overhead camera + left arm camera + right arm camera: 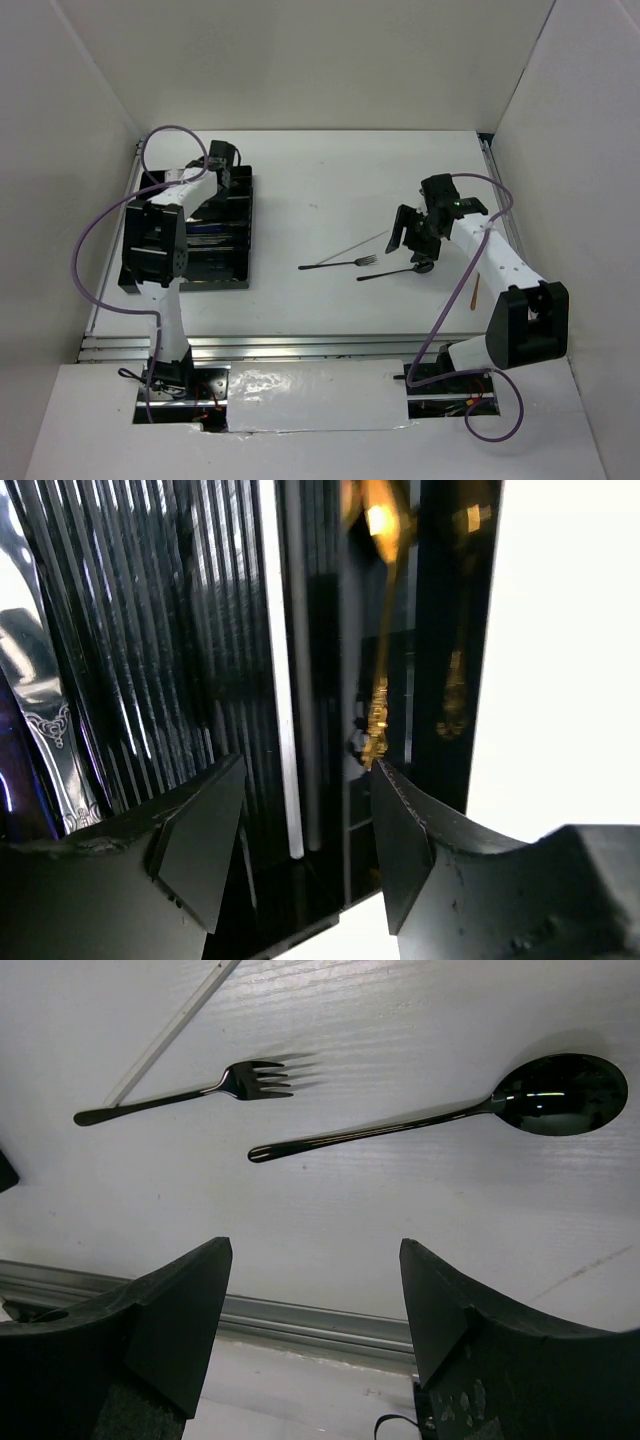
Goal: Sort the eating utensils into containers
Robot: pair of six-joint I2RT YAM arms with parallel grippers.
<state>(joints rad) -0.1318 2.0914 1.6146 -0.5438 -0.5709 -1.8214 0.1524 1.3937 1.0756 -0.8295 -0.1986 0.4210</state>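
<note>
Tray [215, 280] holds several pieces, a gold spoon [385, 600] apparently seated. Left gripper [305, 780] and right gripper [315, 1255] both stand released — you have fork [190, 1090], black spoon [440, 1115], chopstick and a brown-handled utensil left.

**Robotics laboratory test cell.** A white table [330, 190] is enclosed at the back and both sides by plain white panels [300, 60]. A left arm [165, 300] and a right arm [500, 265] are bolted at the near edge, and purple cables [85, 260] are looped from them in the open. An aluminium rail [300, 1315] is seen between the parted jaws of the right gripper [315, 1260]. Beyond those jaws, a black fork [190, 1090] and a black spoon [450, 1110] are laid flat on the bare surface, well apart from a black tray [215, 283].
</note>
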